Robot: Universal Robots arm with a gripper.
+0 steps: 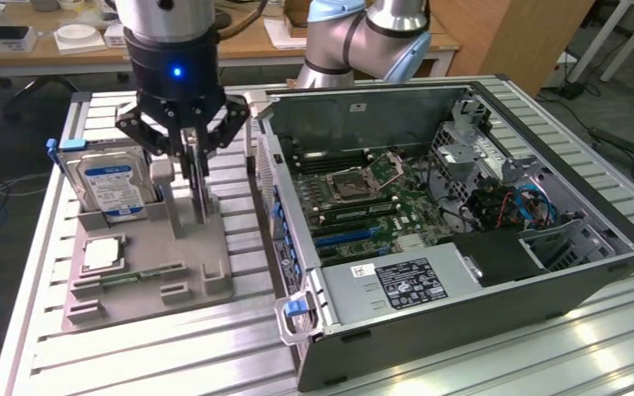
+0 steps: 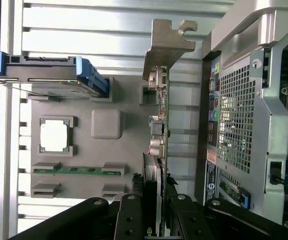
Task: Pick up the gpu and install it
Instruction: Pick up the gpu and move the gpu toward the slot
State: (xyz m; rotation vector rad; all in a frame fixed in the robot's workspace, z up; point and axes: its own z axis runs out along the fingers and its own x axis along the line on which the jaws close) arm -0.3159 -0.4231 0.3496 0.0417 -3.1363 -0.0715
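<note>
The gpu (image 1: 199, 206) is held on edge above the grey holder tray (image 1: 185, 289), at the exterior view's left of the open computer case (image 1: 461, 206). My gripper (image 1: 192, 169) points straight down over it, its fingers pressed on both faces of the thin card. In the wrist view the gpu (image 2: 162, 100) is seen edge-on, with its silver bracket (image 2: 166, 40) at the far end and my gripper (image 2: 160, 187) clamped on the near end. The motherboard (image 1: 361, 206) lies exposed inside the case.
The tray holds a silver hard drive with a blue label (image 1: 113, 186), a CPU (image 1: 102, 254) and a green RAM stick (image 1: 141, 276). The case's rear panel (image 2: 239, 125) stands close beside the card. A power supply (image 1: 405, 280) fills the case's near corner.
</note>
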